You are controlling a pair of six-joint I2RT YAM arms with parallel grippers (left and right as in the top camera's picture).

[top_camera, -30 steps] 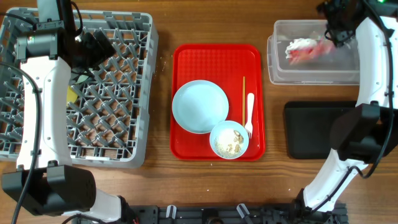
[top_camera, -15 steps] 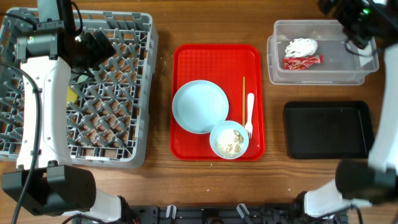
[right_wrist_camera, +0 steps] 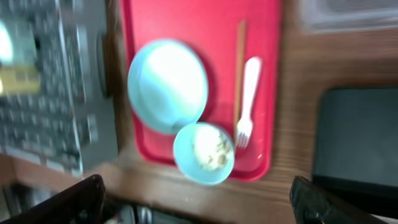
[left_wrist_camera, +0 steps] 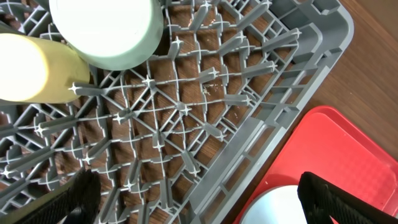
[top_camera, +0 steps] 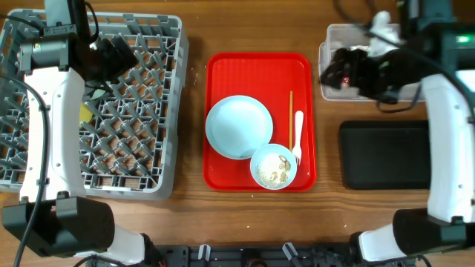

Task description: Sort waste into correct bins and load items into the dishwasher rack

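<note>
We are finding the right hand (right_wrist_camera: pixel 196 194) spread wide and carrying nothing. Its own view is blurring, so we are judging the arm to be mid-swing. Half a second ago it was standing off the clear tub (top_camera: pixel 330 37), where the napkin and wrapper were lying. It is now crossing the tub and hiding both, facing the red serving tray (right_wrist_camera: pixel 186 18).

We are reading the dry waste as binned. The pale blue bowl (right_wrist_camera: pixel 186 155) is still holding food scraps (right_wrist_camera: pixel 210 149), seemingly destined for the black tray (right_wrist_camera: pixel 357 143). The plate (right_wrist_camera: pixel 166 84), fork (right_wrist_camera: pixel 247 99) and chopsticks (right_wrist_camera: pixel 239 68) are awaiting loading.

The left hand (left_wrist_camera: pixel 198 186) is hanging wide open and empty over the dishwasher rack (left_wrist_camera: pixel 298 74), which is holding the yellow cup (left_wrist_camera: pixel 25 68) and green bowl (left_wrist_camera: pixel 109 31).
</note>
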